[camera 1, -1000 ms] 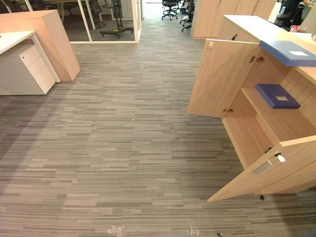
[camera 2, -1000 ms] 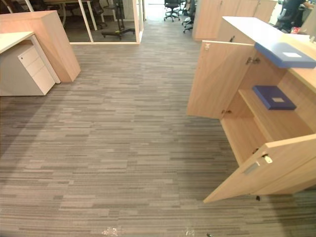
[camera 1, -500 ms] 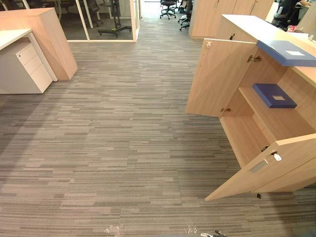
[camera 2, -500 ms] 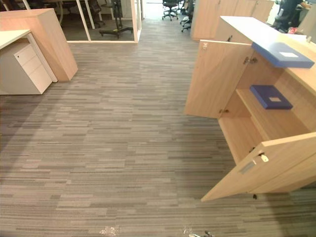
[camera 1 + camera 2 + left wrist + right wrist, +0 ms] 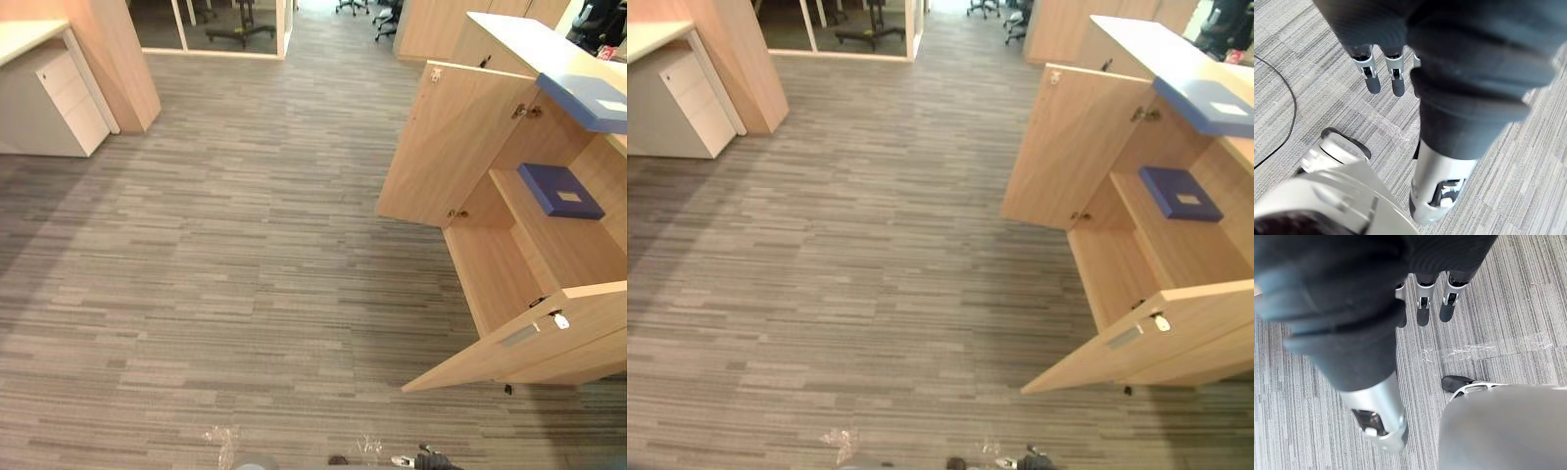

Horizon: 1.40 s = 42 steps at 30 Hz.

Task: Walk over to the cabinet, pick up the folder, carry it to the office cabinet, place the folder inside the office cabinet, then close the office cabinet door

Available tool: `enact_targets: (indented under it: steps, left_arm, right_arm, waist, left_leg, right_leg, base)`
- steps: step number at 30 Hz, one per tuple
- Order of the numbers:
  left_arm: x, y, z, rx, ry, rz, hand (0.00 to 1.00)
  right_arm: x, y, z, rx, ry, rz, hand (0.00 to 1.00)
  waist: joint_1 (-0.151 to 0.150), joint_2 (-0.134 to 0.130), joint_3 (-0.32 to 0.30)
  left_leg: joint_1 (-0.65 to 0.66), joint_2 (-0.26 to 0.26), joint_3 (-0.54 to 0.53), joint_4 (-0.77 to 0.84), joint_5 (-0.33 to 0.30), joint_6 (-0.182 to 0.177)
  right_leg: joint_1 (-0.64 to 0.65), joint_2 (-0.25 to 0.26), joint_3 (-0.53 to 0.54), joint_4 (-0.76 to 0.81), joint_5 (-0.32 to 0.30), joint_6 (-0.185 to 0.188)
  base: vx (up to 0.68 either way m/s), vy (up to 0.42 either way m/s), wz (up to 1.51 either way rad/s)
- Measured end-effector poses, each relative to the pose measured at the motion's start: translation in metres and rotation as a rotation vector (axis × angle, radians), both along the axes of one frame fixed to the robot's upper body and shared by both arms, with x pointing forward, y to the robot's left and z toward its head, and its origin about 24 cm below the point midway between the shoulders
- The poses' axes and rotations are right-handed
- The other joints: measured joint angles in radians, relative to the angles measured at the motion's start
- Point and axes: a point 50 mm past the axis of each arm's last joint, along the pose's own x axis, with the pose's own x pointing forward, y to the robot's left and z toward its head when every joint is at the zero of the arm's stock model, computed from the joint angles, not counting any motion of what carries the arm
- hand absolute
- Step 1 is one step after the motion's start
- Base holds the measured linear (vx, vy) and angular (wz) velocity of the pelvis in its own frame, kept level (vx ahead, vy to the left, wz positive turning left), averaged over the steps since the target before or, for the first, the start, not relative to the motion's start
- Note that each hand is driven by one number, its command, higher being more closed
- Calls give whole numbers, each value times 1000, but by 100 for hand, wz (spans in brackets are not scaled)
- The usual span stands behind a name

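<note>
**Hands empty, two folders at the open cabinet**

Left hand (image 5: 1373,81) hung with its fingers straight and slightly apart, nothing between them and the thumb, above bare grey striped carpet (image 5: 245,264). Well ahead of that hand and out to its left stood a white drawer unit (image 5: 59,103) under a pale table top, with a light wood partition (image 5: 122,59) just beside it.

Right hand (image 5: 1423,311) hung the same way, fingers straight and relaxed, holding nothing, with the same carpet below it. Ahead of this hand and off to its right, well apart from it, stood the office cabinet (image 5: 495,269) in light wood, both doors swung wide. The far door (image 5: 446,142) stood almost square to the cabinet front; the near door (image 5: 529,338) angled out over the carpet, the closer of the two to the right hand.

Inside, a dark blue folder (image 5: 559,190) with a small white label lay flat on the shelf (image 5: 549,240), toward the far end of it. Above that, a lighter blue folder (image 5: 593,100) lay flat on the cabinet's top, its edge jutting past the front. Both folders were far from either hand.
</note>
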Motion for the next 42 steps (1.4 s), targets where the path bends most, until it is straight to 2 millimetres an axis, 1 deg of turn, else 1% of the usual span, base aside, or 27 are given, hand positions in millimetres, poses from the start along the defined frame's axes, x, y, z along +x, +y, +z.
enact_targets:
  steps: [2, 4, 7, 9, 10, 11, 12, 14, 16, 17, 18, 20, 21, 22, 23, 24, 25, 28, 29, 31, 32, 33, 34, 36, 39, 40, 42]
  left_arm:
    - [3, 0, 1, 9, -6, -17, 0]
    - [2, -1, 1, 11, 0, -23, 0]
    - [1, -2, 0, 14, 6, -22, 0]
    - [0, -3, 0, 10, 10, 4, 0]
    - [-3, -4, -1, 6, 16, 21, 0]
    - [-4, -4, -1, 4, 19, 35, 0]
    - [-6, -1, -1, 12, 25, 62, 0]
    - [-1, 5, 1, 28, 15, 60, 0]
    - [2, 4, 1, 27, 7, 58, 0]
    - [-2, 2, 0, 21, 18, 62, 0]
    - [-5, 0, -1, 13, 27, 65, 0]
    - [-13, -9, -5, -15, 62, 59, 0]
    - [-13, -10, -5, -17, 65, 50, 0]
    - [-11, -11, -5, -17, 66, 19, 0]
    - [-9, -9, -5, -10, 63, 1, 0]
    - [-7, -7, -4, -4, 63, -14, 0]
    - [-4, -6, -4, -1, 61, -22, 0]
    - [2, -8, -4, 0, 49, -44, 0]
    - [3, -8, -4, 0, 47, -48, 0]
    - [4, -4, -3, 9, 44, -44, 0]
    - [3, -1, -2, 10, 45, -26, 0]
    - [2, -6, -5, -12, 50, -1, 0]
    - [1, -8, -5, -22, 51, 12, 0]
    - [3, -15, -7, -48, 40, 58, 0]
    - [4, -16, -7, -56, 32, 87, 0]
    - [4, -15, -7, -56, 28, 96, 0]
    - [5, -12, -6, -69, 7, 163, 0]
  right_arm:
    - [2, -2, 1, -21, -2, -4, 0]
    - [2, -3, 1, -30, 4, -8, 0]
    - [2, -4, 1, -40, 5, -8, 0]
    - [4, -5, 2, -49, 3, 8, 0]
    - [4, -6, 2, -56, 4, 15, 0]
    - [5, -7, 2, -60, 5, 22, 0]
    - [10, 0, 2, -44, -5, 25, 0]
    - [14, 13, 1, -14, -16, 28, 0]
    - [21, 22, 1, 13, -25, 38, 0]
    - [24, 26, 1, 28, -33, 33, 0]
    - [25, 27, 1, 32, -33, 36, 0]
    - [25, 16, 3, 3, -34, 43, 0]
    - [25, 13, 3, -6, -36, 42, 0]
    - [25, 9, 4, -16, -43, 26, 0]
    - [29, 7, 6, -27, -66, 21, 0]
    - [30, 5, 7, -31, -72, 19, 0]
    - [35, 5, 8, -31, -83, 19, 0]
    - [45, 9, 11, -22, -108, 22, 0]
    - [50, 13, 12, -7, -125, 10, 0]
    - [55, 17, 13, 12, -141, -5, 0]
    - [55, 20, 13, 26, -146, -21, 0]
    - [54, 16, 13, 28, -151, -52, 0]
    - [53, 14, 13, 27, -150, -72, 0]
    - [50, 9, 12, 32, -142, -114, 0]
    - [29, 3, 6, 37, -99, -203, 0]
    - [25, 2, 5, 38, -93, -222, 0]
    - [13, -1, 3, 32, -69, -261, 0]
  waist:
    - [7, 6, 30]
    - [10, 7, 29]
    - [13, 8, 30]
    - [15, 12, 33]
    - [21, 25, 33]
    - [25, 27, 37]
    - [30, 1, 28]
    - [24, -22, 15]
    - [30, -26, 10]
    - [37, -13, 3]
    - [39, -5, -1]
    - [42, 37, -24]
    - [38, 39, -29]
    - [19, 41, -30]
    - [10, 32, -25]
    - [5, 32, -23]
    - [0, 35, -20]
    - [-1, 42, -2]
    - [-2, 43, 8]
    - [2, 24, 20]
    - [3, 12, 22]
    - [-3, 18, 27]
    - [-4, 36, 24]
    - [-4, 62, 27]
    - [-12, 69, 14]
    - [-13, 66, 13]
    - [-21, 52, 3]
  left_leg:
    - [-132, 49, 60, 280, -18, -16]
    - [-172, 79, 67, 267, -54, 11]
    - [-182, 101, 34, -35, -14, 9]
    - [-164, 104, 16, -254, 85, -14]
    - [-133, 103, 36, -302, 163, -30]
    - [-121, 96, 50, -308, 200, -22]
    - [-112, 54, 67, -310, 222, -11]
    - [-108, 2, 75, -312, 219, -6]
    - [-67, -36, 100, -330, 203, 20]
    - [-37, -55, 103, -340, 185, 50]
    - [-20, -60, 107, -344, 181, 56]
    - [54, -74, 123, -359, 167, 105]
    - [72, -81, 126, -364, 164, 113]
    - [109, -100, 129, -368, 151, 136]
    - [136, -113, 130, -372, 142, 151]
    - [160, -114, 132, -377, 136, 160]
    - [188, -107, 132, -391, 135, 161]
    - [234, -67, 150, -411, 134, 159]
    - [258, -40, 169, -420, 122, 143]
    - [273, -31, 199, -429, 99, 127]
    - [276, -32, 212, -432, 76, 113]
    - [289, -13, 203, -441, 61, 98]
    - [290, 3, 202, -450, 59, 95]
    - [291, 60, 199, -473, 62, 53]
    - [306, 144, 170, -458, 31, 13]
    - [299, 162, 161, -422, 16, 13]
    - [193, 213, 140, -182, -42, 2]
  right_leg:
    - [23, 0, 5, 28, -28, -19]
    - [27, -5, 6, 45, -40, -14]
    - [28, -38, 21, 49, -53, 6]
    - [30, -77, 39, 59, -68, 39]
    - [36, -98, 57, 65, -82, 67]
    - [42, -113, 62, 67, -90, 80]
    - [40, -159, 60, 75, -99, 93]
    - [32, -213, 58, 93, -93, 107]
    - [42, -256, 57, 97, -69, 154]
    - [38, -276, 59, 122, -61, 165]
    - [33, -285, 61, 150, -61, 165]
    - [-46, -323, 58, 363, -62, 164]
    - [-73, -343, 45, 442, -64, 161]
    - [-125, -411, -33, 626, -63, 117]
    - [-161, -472, -108, 754, -49, 47]
    - [-185, -519, -175, 850, -41, 18]
    - [-209, -543, -255, 942, -60, 16]
    - [-243, -502, -354, 939, -145, 40]
    - [-264, -450, -389, 836, -164, 44]
    - [-291, -403, -413, 635, -154, 47]
    - [-292, -368, -413, 456, -103, 51]
    - [-274, -323, -415, 405, -38, 3]
    - [-271, -296, -419, 384, -39, 4]
    - [-274, -222, -427, 375, -80, -22]
    - [-239, -144, -469, 381, -157, -30]
    - [-230, -134, -479, 381, -171, -32]
    - [-196, -106, -504, 359, -191, -33]
  base:
    - [1, 24, 5]
    - [17, 17, 0]
    - [118, 150, -9]
    - [205, 280, -21]
    - [209, 335, -30]
    - [283, 415, -49]
    - [266, 319, -39]
    - [286, 230, -17]
    - [274, 165, -35]
    - [277, 167, -66]
    - [270, 191, -79]
    - [268, 239, -65]
    - [274, 272, -19]
    - [266, 251, 8]
    - [248, 201, 11]
    - [229, 127, 1]
    - [212, 41, -4]
    - [164, -55, -21]
    - [127, -165, -49]
    - [75, -196, -55]
    - [65, -251, -34]
    - [124, -273, -28]
    - [169, -201, -22]
    - [196, -205, -22]
    - [190, -237, 15]
    - [301, -298, 42]
    - [277, -257, 33]
